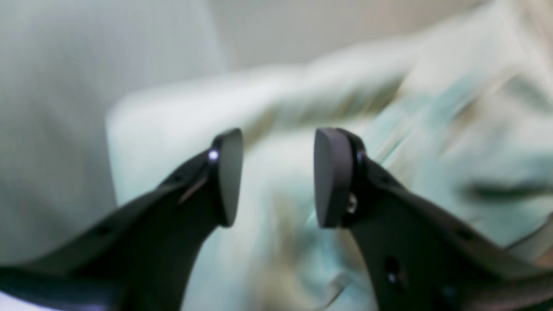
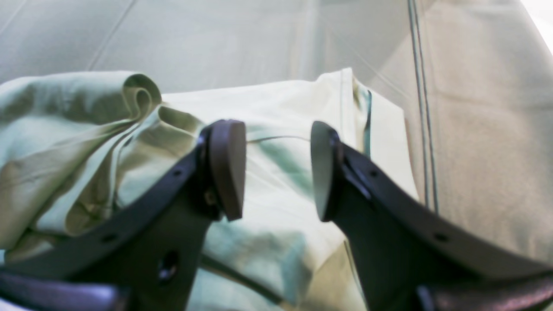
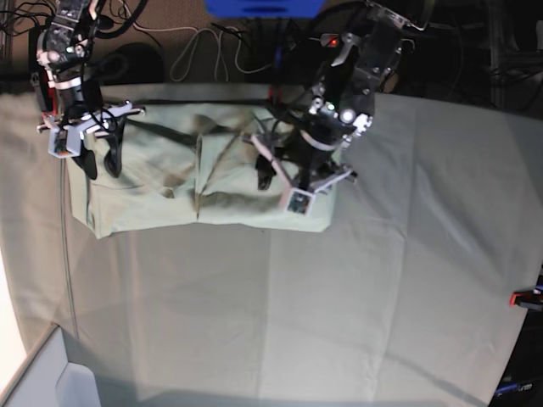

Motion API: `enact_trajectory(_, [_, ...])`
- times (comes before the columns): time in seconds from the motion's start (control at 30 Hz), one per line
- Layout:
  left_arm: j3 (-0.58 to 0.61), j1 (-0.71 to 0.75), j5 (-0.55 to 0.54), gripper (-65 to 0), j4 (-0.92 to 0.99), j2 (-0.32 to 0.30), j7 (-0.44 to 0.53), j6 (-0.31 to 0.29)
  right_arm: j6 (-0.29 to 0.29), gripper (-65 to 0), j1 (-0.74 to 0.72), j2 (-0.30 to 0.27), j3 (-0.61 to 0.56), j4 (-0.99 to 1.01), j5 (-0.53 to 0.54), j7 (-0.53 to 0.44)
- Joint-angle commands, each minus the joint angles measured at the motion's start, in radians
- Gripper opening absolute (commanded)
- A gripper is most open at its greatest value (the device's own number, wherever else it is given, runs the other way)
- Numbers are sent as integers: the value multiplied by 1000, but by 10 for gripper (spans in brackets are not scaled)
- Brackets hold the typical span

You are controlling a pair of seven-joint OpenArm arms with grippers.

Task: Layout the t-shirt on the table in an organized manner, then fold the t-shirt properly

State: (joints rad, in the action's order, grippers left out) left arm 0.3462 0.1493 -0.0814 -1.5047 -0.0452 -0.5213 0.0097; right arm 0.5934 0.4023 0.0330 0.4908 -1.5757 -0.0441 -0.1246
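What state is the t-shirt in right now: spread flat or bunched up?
Partly spread. In the base view the t-shirt lies across the table, lower edge straight, but its top is creased and bunched.

A: How many shirts are there?
B: One shirt (image 3: 170, 199), pale green, on the desk (image 3: 339, 288).
A: And desks?
B: One, under a single grey-green cloth.
A: Arms?
B: Two. Each ends in one gripper, so two in all: the left gripper (image 3: 276, 174) and the right gripper (image 3: 100, 161).
A: Fingers on each?
B: Two each, four altogether, with one dark pad (image 1: 228, 177) on every finger.
A: Any clamps?
B: I count two red clamps (image 3: 526, 298) at the desk's edge.
A: Anything else to count?
B: One blue box (image 3: 263, 8) at the back, and a tangle of cables (image 3: 199, 42) too muddled to number.
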Motion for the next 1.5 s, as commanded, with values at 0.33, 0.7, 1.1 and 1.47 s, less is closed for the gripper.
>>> enact_trajectory(0.33, [314,-93,-5,-386,74,18,-67,-7,6,-396,-1,-8,10,-19,17,-28])
enact_trajectory(0.7, [492,-112,-5,-385,-64,-25,-69,-7,6,-394,-64,-6,133,-21,19,-28])
enact_trajectory(1.1, [158,2,-5,-384,-211,-196,-69,-7,7,-235,-210,-86,138,68,20,322])
enact_trajectory(1.47, [-195,75,-5,-384,-219,-192,-67,-9,7,-231,-294,-110,133,249,22,405])
